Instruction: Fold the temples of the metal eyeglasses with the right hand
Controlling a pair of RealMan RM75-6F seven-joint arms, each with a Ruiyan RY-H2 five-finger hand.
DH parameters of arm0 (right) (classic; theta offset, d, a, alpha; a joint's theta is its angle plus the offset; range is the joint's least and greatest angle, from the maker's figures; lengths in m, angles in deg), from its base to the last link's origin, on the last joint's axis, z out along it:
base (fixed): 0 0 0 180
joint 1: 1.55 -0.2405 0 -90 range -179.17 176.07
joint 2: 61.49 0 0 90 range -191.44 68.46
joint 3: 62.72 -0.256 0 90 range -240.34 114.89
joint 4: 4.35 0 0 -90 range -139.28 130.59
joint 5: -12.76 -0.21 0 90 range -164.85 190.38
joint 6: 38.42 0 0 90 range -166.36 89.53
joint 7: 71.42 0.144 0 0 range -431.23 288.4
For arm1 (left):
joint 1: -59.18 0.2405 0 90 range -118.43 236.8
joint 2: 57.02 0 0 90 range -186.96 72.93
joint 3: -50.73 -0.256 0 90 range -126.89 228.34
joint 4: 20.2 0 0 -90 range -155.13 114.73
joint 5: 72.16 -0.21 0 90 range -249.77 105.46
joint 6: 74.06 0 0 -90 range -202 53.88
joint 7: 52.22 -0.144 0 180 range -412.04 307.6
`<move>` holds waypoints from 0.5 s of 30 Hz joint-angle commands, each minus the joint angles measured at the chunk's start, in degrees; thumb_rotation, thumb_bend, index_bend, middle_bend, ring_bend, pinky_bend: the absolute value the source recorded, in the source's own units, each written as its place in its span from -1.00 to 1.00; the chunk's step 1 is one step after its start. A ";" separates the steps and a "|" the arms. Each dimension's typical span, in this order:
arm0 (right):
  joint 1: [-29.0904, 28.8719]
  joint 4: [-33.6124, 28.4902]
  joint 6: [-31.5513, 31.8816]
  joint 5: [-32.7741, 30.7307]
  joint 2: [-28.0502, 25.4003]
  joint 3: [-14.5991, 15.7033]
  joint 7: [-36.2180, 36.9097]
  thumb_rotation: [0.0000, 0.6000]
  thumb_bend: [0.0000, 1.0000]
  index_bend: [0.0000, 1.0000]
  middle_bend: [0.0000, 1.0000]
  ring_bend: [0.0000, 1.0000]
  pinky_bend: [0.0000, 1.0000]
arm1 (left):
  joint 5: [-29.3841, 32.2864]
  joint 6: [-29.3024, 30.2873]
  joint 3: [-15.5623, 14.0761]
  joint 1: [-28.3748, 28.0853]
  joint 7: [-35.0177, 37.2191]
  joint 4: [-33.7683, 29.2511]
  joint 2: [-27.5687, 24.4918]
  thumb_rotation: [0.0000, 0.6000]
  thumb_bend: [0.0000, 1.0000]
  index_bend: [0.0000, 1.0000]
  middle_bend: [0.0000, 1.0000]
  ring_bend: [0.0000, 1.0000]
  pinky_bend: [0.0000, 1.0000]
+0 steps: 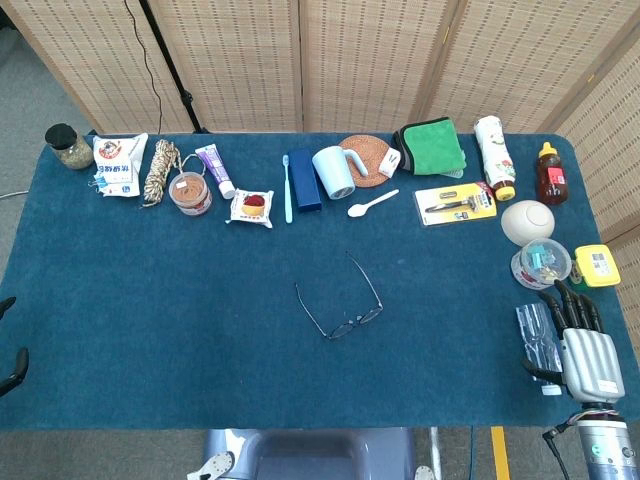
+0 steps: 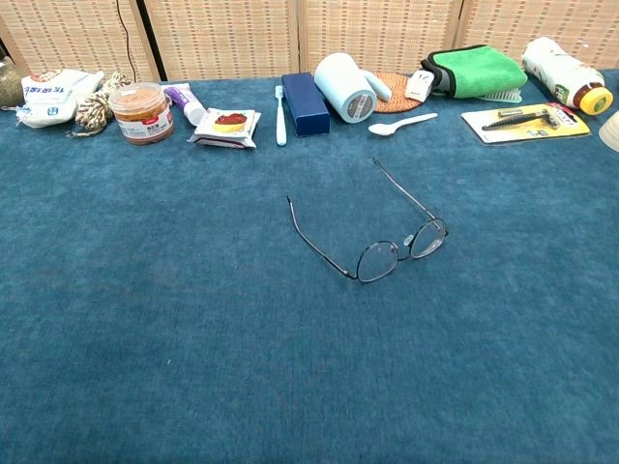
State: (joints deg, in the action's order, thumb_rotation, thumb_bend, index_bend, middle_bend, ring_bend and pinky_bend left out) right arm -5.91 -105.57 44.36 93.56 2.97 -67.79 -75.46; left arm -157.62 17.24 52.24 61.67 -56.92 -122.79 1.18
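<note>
The metal eyeglasses [image 1: 342, 300] [image 2: 381, 235] lie in the middle of the blue table with both thin temples unfolded and pointing toward the far side, lenses nearest me. My right hand [image 1: 578, 340] hovers near the table's right front corner, far to the right of the glasses, fingers spread and pointing away, holding nothing. Of my left hand only dark fingertips [image 1: 10, 355] show at the left edge of the head view, too little to tell how they stand. Neither hand appears in the chest view.
A row of items lines the far side: snack bags [image 1: 118, 165], a jar [image 1: 190, 192], toothpaste, toothbrush [image 1: 287, 188], blue case, mug [image 1: 334, 171], spoon, green cloth [image 1: 432, 146], razor pack, bottles [image 1: 494, 155]. Beside my right hand sit a clear plastic piece [image 1: 535, 330] and a small tub [image 1: 540, 264].
</note>
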 commanded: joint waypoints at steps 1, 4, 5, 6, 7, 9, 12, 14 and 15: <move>-0.21 0.31 -0.48 -0.43 0.12 -0.09 0.12 1.00 -0.72 -0.75 -1.00 -1.00 -1.00 | 0.16 -0.17 0.07 -0.11 -0.27 -0.09 0.12 0.87 -0.09 -0.72 -1.00 -0.99 -1.00; -0.48 0.54 -0.87 -0.64 0.34 -0.22 0.15 1.00 -0.72 -0.75 -1.00 -1.00 -1.00 | 0.33 -0.54 0.09 -0.30 -0.52 -0.12 0.35 0.87 -0.09 -0.72 -1.00 -0.98 -1.00; -0.58 0.60 -1.01 -0.69 0.43 -0.24 0.10 1.00 -0.72 -0.75 -1.00 -1.00 -1.00 | 0.38 -0.64 0.11 -0.35 -0.61 -0.09 0.46 0.87 -0.09 -0.72 -1.00 -0.98 -1.00; -0.67 0.64 -1.13 -0.75 0.51 -0.26 0.00 1.00 -0.72 -0.75 -1.00 -1.00 -1.00 | 0.44 -0.69 0.13 -0.39 -0.65 -0.10 0.52 0.87 -0.09 -0.72 -1.00 -0.98 -1.00; -0.73 0.64 -1.22 -0.76 0.55 -0.26 -0.07 1.00 -0.72 -0.75 -1.00 -1.00 -1.00 | 0.47 -0.68 0.16 -0.40 -0.66 -0.09 0.54 0.87 -0.09 -0.72 -1.00 -0.98 -1.00; -0.86 0.55 -1.40 -0.69 0.57 -0.20 -0.31 1.00 -0.72 -0.75 -1.00 -1.00 -1.00 | 0.54 -0.52 0.28 -0.38 -0.67 0.03 0.59 0.86 -0.09 -0.72 -1.00 -0.98 -1.00; -0.94 0.32 -1.47 -0.64 0.51 -0.16 -0.55 1.00 -0.72 -0.75 -1.00 -1.00 -1.00 | 0.62 -0.45 0.31 -0.33 -0.39 0.26 0.67 0.86 -0.09 -0.72 -1.00 -0.98 -1.00; -1.01 0.22 -1.50 -0.66 0.45 -0.22 -0.59 1.00 -0.72 -0.75 -1.00 -1.00 -1.00 | 0.64 -0.50 0.32 -0.36 -0.23 0.37 0.72 0.87 -0.09 -0.72 -1.00 -0.98 -1.00; -1.07 0.17 -1.54 -0.64 0.39 -0.25 -0.64 1.00 -0.72 -0.75 -1.00 -1.00 -1.00 | 0.65 -0.53 0.35 -0.39 -0.18 0.41 0.75 0.87 -0.09 -0.72 -1.00 -0.98 -1.00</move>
State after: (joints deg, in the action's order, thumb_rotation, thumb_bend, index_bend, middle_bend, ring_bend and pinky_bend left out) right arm -6.97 -105.39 42.83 92.91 3.37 -68.03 -76.08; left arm -156.98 16.73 52.59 61.29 -57.11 -122.39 1.92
